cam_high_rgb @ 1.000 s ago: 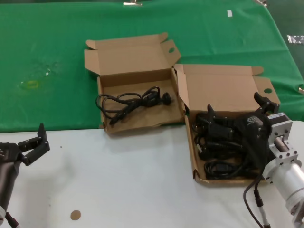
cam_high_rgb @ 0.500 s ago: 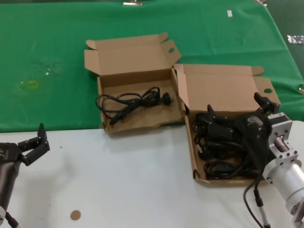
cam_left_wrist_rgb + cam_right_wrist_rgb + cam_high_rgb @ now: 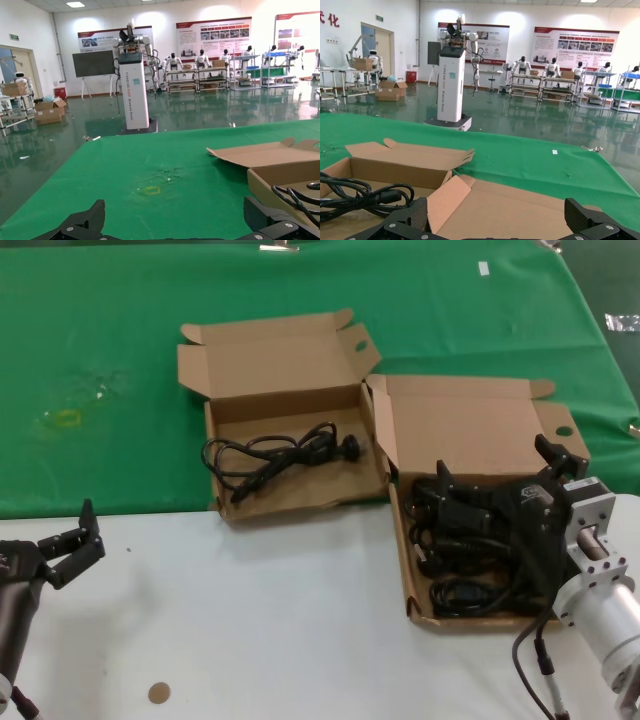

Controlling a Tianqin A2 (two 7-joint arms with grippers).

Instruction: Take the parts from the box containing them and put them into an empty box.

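Note:
The box containing the parts (image 3: 470, 430) lies at the right with its lid open, a round hole near the lid's corner. Several coiled black cords (image 3: 460, 550) fill it. My right gripper (image 3: 494, 464) hovers just over that pile, open, nothing between its fingers. In the right wrist view the gripper (image 3: 496, 214) faces the lid's inside (image 3: 530, 205). The other box (image 3: 290, 495), with a wavy front lip, lies left of it and holds one cord (image 3: 275, 452). My left gripper (image 3: 78, 538) waits open at the table's near left, clear of both boxes.
The boxes straddle the edge between the green cloth (image 3: 100, 340) and the white table (image 3: 250, 610). A small brown disc (image 3: 159, 693) lies near the front left. A yellowish mark (image 3: 62, 418) stains the cloth at the left.

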